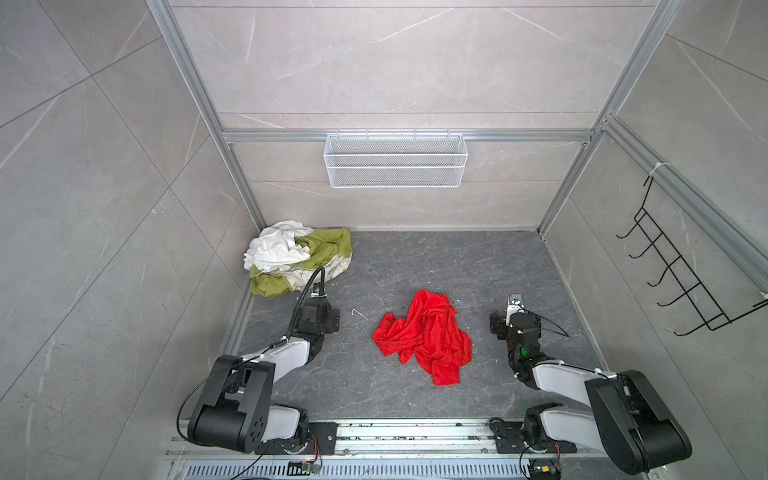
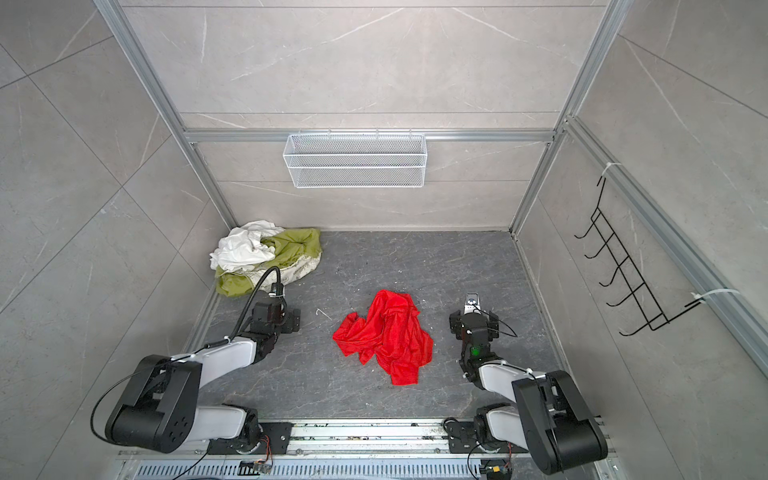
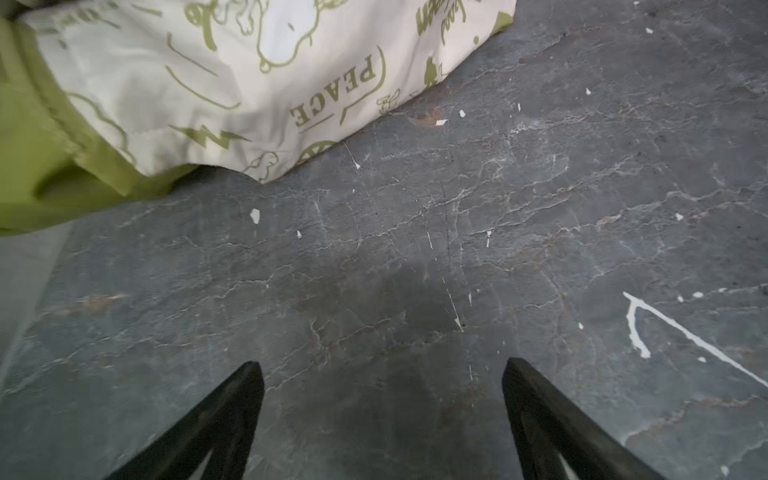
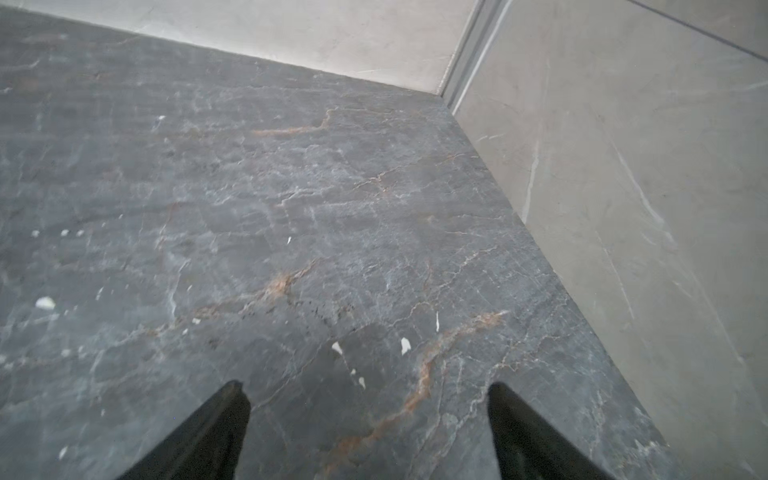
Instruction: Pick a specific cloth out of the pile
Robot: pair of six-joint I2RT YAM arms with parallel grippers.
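Observation:
The red cloth (image 1: 424,336) (image 2: 384,336) lies crumpled by itself on the dark floor, between the two arms and apart from the pile. The pile (image 1: 299,255) (image 2: 266,253) sits in the back left corner, with a white cloth (image 1: 276,245) on an olive-green one (image 1: 328,245). The olive-green cloth's pale patterned part (image 3: 249,83) shows in the left wrist view. My left gripper (image 1: 328,318) (image 2: 286,318) (image 3: 380,365) is open over bare floor, just in front of the pile. Right of the red cloth, my right gripper (image 1: 498,322) (image 2: 473,322) (image 4: 365,384) is also open over bare floor.
A white wire basket (image 1: 395,160) hangs on the back wall. A black hook rack (image 1: 681,270) hangs on the right wall. Grey walls close in the floor on three sides, and a metal rail (image 1: 415,432) carrying the arm bases runs along the front.

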